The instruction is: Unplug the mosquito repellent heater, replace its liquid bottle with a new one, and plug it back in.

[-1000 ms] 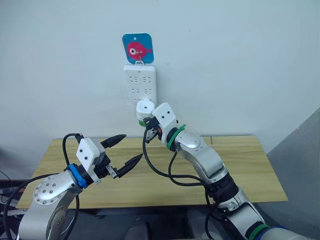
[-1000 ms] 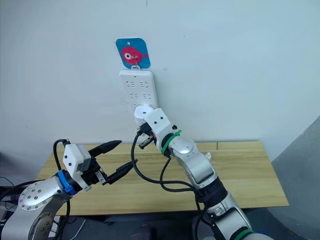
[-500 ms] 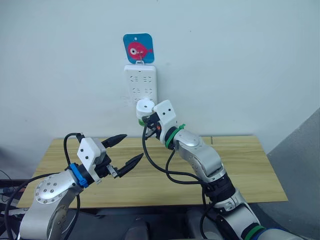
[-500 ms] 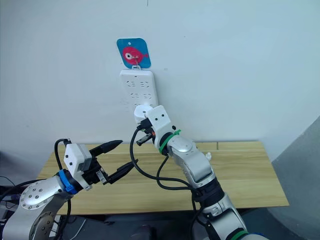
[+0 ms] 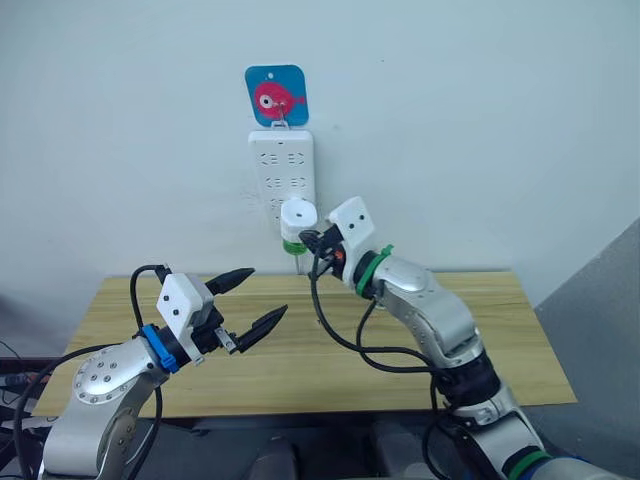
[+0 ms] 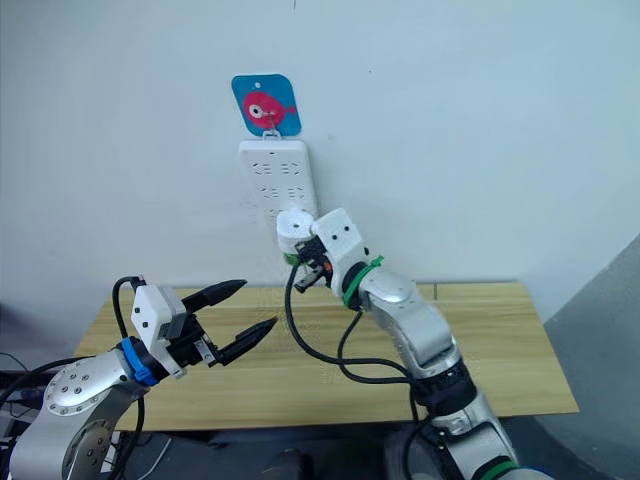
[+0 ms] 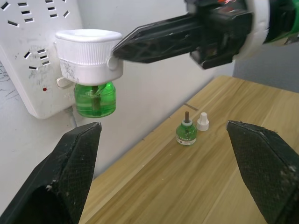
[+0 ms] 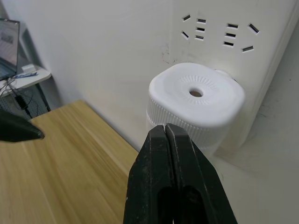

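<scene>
A small white ribbed plastic mosquito repellent heater (image 7: 88, 53), green liquid bottle (image 7: 95, 99) beneath, meets the right end effector's (image 7: 122, 46) closed fingertips; left end effector (image 5: 263, 297) spread wide.

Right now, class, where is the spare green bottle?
In the left wrist view, the spare green bottle stands upright on the wooden table near the wall, beside a small white cap.

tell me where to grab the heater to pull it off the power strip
Likely best: grip the mosquito repellent heater across its ribbed white body, fingers on opposite sides, coming in from the front, away from the wall. It sits plugged into the power strip, so the pull runs straight outward. Keep clear of the green bottle hanging below. The right gripper is shut at its side.
</scene>
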Robot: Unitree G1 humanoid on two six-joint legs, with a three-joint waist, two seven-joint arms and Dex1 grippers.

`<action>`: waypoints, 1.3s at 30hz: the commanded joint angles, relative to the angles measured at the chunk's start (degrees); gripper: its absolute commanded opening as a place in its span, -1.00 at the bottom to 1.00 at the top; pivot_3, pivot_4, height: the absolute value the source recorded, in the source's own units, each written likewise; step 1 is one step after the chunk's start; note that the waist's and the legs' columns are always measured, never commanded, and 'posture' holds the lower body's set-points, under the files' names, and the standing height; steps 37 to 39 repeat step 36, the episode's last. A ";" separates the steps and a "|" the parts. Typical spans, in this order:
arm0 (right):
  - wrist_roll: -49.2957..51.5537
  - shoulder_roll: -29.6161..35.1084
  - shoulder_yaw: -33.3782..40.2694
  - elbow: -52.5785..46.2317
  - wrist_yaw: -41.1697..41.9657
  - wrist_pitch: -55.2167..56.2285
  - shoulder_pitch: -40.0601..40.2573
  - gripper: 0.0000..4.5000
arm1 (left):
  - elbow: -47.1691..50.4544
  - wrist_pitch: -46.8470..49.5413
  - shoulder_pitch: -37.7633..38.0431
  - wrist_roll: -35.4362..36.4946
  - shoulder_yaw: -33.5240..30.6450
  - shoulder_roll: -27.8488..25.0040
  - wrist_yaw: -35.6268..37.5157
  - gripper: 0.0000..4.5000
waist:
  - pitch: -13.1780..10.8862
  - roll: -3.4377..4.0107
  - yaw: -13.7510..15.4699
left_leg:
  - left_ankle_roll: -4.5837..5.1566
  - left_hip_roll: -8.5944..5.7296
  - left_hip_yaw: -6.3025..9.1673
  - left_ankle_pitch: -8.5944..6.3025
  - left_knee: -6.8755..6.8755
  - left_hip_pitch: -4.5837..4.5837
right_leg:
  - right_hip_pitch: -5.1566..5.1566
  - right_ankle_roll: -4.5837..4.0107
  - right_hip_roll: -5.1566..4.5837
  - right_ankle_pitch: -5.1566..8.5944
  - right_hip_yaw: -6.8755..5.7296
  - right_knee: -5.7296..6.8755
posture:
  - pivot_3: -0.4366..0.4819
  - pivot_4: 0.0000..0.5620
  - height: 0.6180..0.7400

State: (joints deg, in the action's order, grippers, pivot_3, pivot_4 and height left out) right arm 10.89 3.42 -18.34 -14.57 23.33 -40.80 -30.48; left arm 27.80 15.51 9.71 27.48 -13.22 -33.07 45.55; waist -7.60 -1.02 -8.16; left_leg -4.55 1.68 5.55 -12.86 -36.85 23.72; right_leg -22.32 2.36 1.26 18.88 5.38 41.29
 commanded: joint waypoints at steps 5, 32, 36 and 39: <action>3.68 6.26 -1.86 -8.01 7.30 -2.56 0.58 -0.99 | -0.97 -2.11 0.53 -0.08 -2.07 -1.13 0.36 1.00 | 0.00 -0.01 -0.14 | -0.04 0.00 -0.01 -0.04 0.01 0.08 | 0.00 0.01 -0.02 0.00 0.00 -0.18 | -0.31 -0.71 0.21; 4.41 58.86 23.94 -7.62 39.37 22.08 24.78 0.98 | -19.79 -1.22 -1.55 -6.57 -9.09 -26.96 18.55 1.00 | 0.65 -0.32 0.12 | -0.05 -0.08 -0.32 -0.04 -0.06 -0.05 | 0.06 0.06 -0.33 -0.04 -0.08 -0.19 | -0.20 -1.00 0.21; 3.72 58.72 24.55 -5.52 40.07 24.29 25.02 0.98 | -19.20 -0.59 -1.09 -4.98 -10.03 -26.22 20.27 1.00 | 0.87 -0.37 0.16 | -0.05 -0.08 -0.43 -0.04 -0.08 -0.11 | 0.09 0.08 -0.34 -0.05 0.01 -0.17 | -0.19 -1.00 0.21; 3.72 58.72 24.55 -5.52 40.07 24.29 25.02 0.98 | -19.20 -0.59 -1.09 -4.98 -10.03 -26.22 20.27 1.00 | 0.87 -0.37 0.16 | -0.05 -0.08 -0.43 -0.04 -0.08 -0.11 | 0.09 0.08 -0.34 -0.05 0.01 -0.17 | -0.19 -1.00 0.21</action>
